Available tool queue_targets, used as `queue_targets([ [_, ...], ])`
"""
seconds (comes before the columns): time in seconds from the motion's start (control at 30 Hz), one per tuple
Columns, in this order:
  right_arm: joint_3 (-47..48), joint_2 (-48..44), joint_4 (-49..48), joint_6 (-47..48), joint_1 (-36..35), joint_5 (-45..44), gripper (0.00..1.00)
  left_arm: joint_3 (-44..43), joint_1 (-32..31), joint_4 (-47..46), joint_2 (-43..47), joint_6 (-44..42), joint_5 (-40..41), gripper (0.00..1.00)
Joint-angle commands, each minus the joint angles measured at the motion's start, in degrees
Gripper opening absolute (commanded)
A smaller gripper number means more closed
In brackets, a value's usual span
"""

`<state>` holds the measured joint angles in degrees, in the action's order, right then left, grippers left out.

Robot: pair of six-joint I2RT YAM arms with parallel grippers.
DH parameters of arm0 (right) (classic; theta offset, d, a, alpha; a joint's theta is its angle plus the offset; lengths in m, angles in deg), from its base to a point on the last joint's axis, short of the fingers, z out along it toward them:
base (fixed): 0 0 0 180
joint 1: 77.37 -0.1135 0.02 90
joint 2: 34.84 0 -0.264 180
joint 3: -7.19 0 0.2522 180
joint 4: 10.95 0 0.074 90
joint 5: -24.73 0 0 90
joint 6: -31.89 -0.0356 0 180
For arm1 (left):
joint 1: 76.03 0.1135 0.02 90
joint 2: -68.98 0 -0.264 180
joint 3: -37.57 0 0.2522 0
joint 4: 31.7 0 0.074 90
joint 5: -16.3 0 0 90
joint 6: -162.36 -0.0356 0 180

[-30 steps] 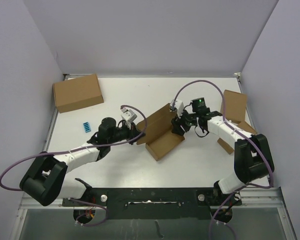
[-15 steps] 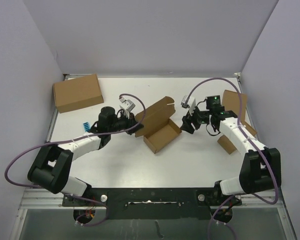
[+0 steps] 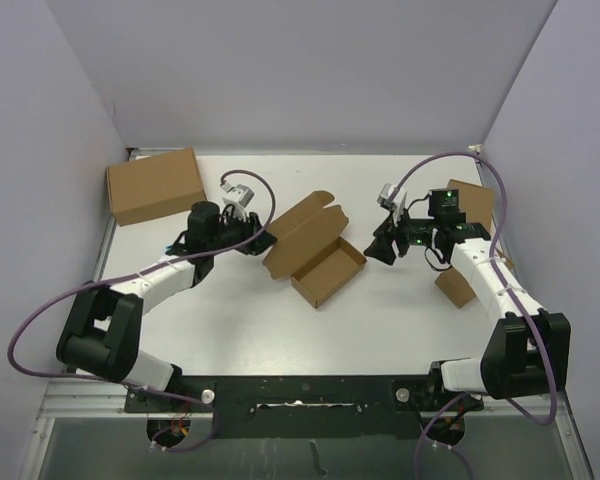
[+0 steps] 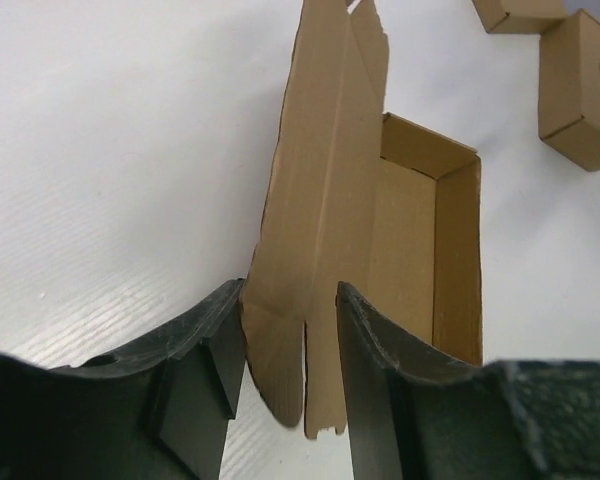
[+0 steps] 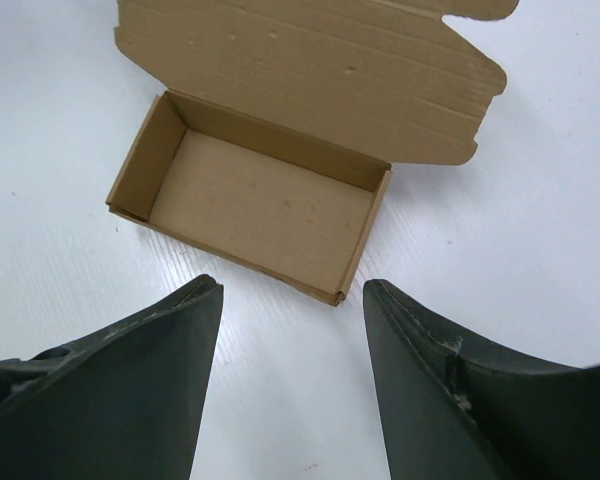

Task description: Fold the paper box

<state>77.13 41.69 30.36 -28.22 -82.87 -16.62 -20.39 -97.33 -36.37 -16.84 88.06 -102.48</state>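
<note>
The left gripper (image 4: 288, 292) – black jaws apart – straddles the lower end of the paper box (image 4: 410, 240) lid flap (image 4: 320, 180); the open tray lies just right, on a white table (image 4: 110, 150).

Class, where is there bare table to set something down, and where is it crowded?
Free: near strip between the paper box and arm bases; far strip between the large carton and small boxes. Crowded: between left gripper and right gripper.
</note>
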Motion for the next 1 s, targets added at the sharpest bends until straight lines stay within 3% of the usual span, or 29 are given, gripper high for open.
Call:
queue_targets([
  [0.0, 2.7, -2.6, -0.6, -2.8, 0.8, 6.3, 0.59, 3.4, 2.4, -1.0, 11.0, 4.0, 6.1, 0.40],
  [0.23, 1.5, -3.1, -4.1, -8.2, 0.8, 7.6, 0.60, 10.7, 7.4, 4.1, 25.0, 9.8, 12.9, 0.51],
  [0.43, 1.5, -3.1, -5.3, -12.0, 0.8, 11.6, 0.67, 14.6, 16.4, 10.7, 31.1, 17.4, 12.7, 0.57],
  [0.6, 1.1, -1.5, -5.1, -12.1, 1.3, 13.5, 0.68, 10.9, 25.5, 16.7, 27.4, 20.3, 7.1, 0.59],
  [0.7, 1.6, -0.4, -3.8, -11.9, 1.8, 13.6, 0.68, 5.8, 29.1, 23.4, 22.8, 17.7, 7.0, 0.60],
  [0.97, 1.3, -0.3, -3.6, -11.4, 2.9, 12.3, 0.68, -10.8, 29.6, 44.9, 7.1, 2.1, 27.8, 0.64],
])
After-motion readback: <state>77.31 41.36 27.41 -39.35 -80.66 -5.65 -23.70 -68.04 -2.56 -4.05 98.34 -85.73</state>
